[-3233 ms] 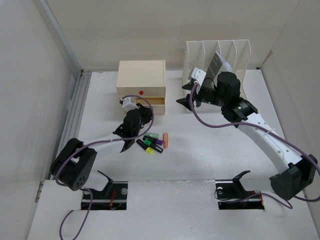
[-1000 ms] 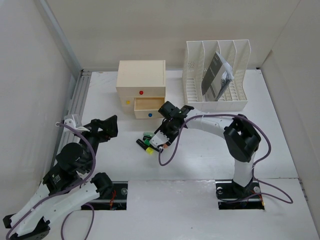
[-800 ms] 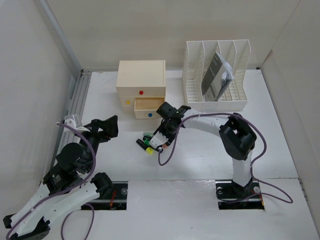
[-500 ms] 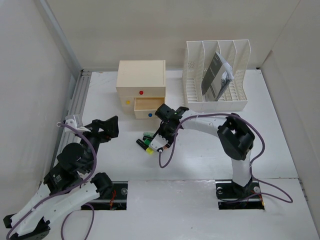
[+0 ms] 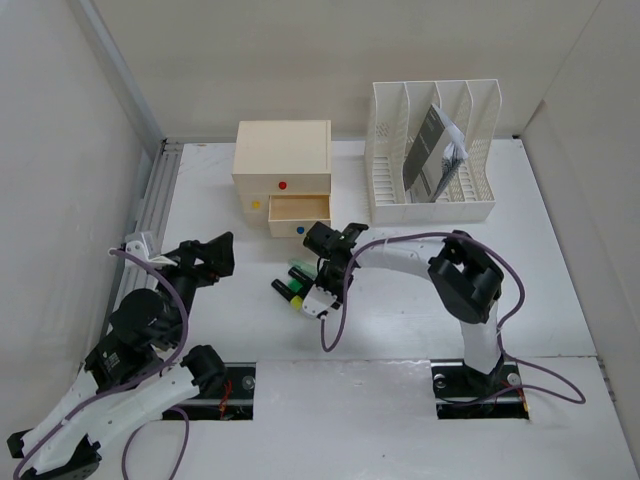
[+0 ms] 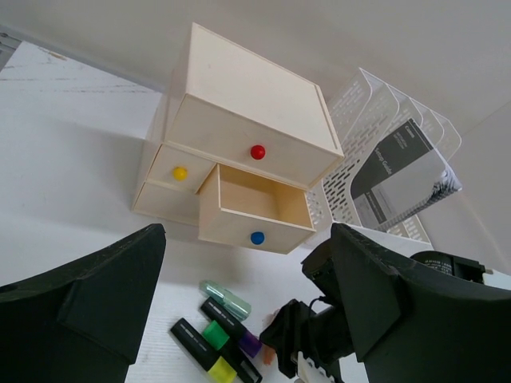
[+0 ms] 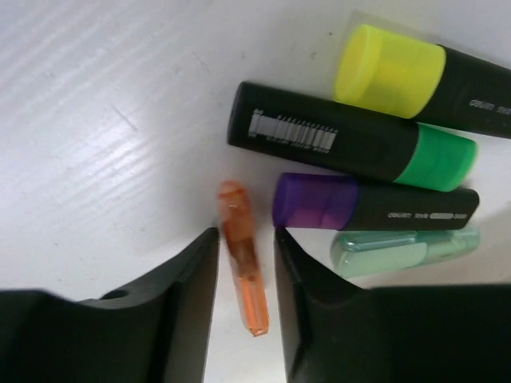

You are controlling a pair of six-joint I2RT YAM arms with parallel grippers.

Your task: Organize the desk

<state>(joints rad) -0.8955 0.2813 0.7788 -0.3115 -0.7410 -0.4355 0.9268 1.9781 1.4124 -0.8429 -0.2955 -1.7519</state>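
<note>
Now | orange pen (image 7: 243, 271): likely light, stiff, slick, slim; lies on bench (image 7: 96, 120) beside purple highlighter (image 7: 375, 203); grip mid-barrel | right tool (image 7: 243, 247): straddling pen, jaws not quite clamped | left tool (image 5: 212, 252): spread wide, empty, well apart.

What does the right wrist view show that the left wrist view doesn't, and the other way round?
Only the right wrist view: the right gripper with open jaws straddling the orange highlighter, gaps visible on both sides, and the barcode on the green highlighter. Only the left wrist view: the drawer box with its blue-knobbed drawer pulled out, the file rack holding a booklet, and the left gripper wide open with nothing between its fingers. Both: the green highlighter, yellow highlighter, purple highlighter and mint highlighter lying on the desk.
</note>
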